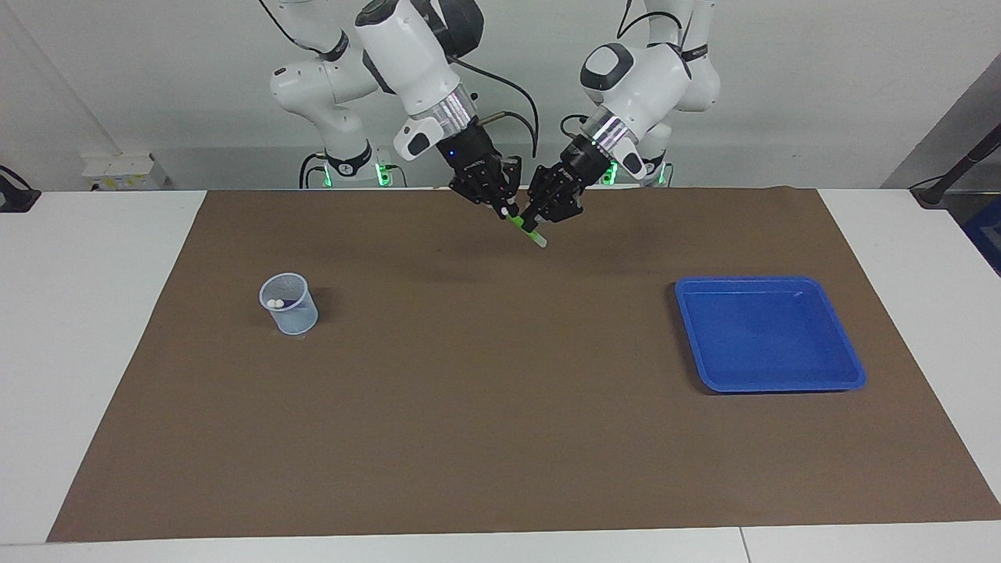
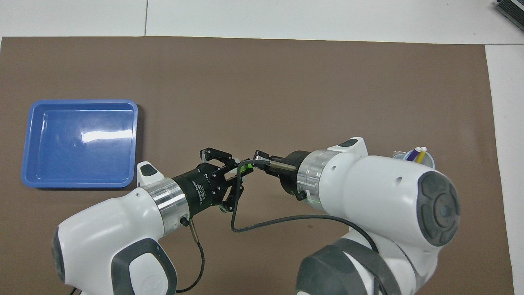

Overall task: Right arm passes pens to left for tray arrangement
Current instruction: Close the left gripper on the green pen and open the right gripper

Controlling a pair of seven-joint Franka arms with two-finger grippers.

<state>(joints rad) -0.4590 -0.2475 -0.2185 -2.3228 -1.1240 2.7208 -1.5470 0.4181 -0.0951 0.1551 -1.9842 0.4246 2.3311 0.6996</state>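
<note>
**benchrat:** Brown mat (image 1: 500, 438) over a white table (image 1: 94, 313), plain grey wall up top. Both arms meet in mid-air over the mat's edge nearest the robots, with the green pen (image 1: 522, 228) between them. How do you reckon that thing handles?

**servo_sam:** Light and stiff, I'd guess. Slim plastic barrel, probably a bit slick, so a clean pinch across the shaft beats grabbing the whitish tip. It hangs slanted, tip pointing down at the mat.

**benchrat:** And the jaws?

**servo_sam:** Right gripper (image 1: 507, 209) is clenched on the upper end, left gripper (image 1: 535, 225) is clamped on the barrel just below it. So both have it. Looks like mid-handover to me, with the right one due to let go.

**benchrat:** Other pens?

**servo_sam:** Purple pen (image 2: 412, 154) and yellow pen (image 2: 421, 154) stand in the clear plastic cup (image 1: 288, 303) toward the right arm's end. Blue tray (image 1: 848, 367) sits toward the left arm's end, shallow, raised rim, rounded corners, no pens in it yet.
</note>
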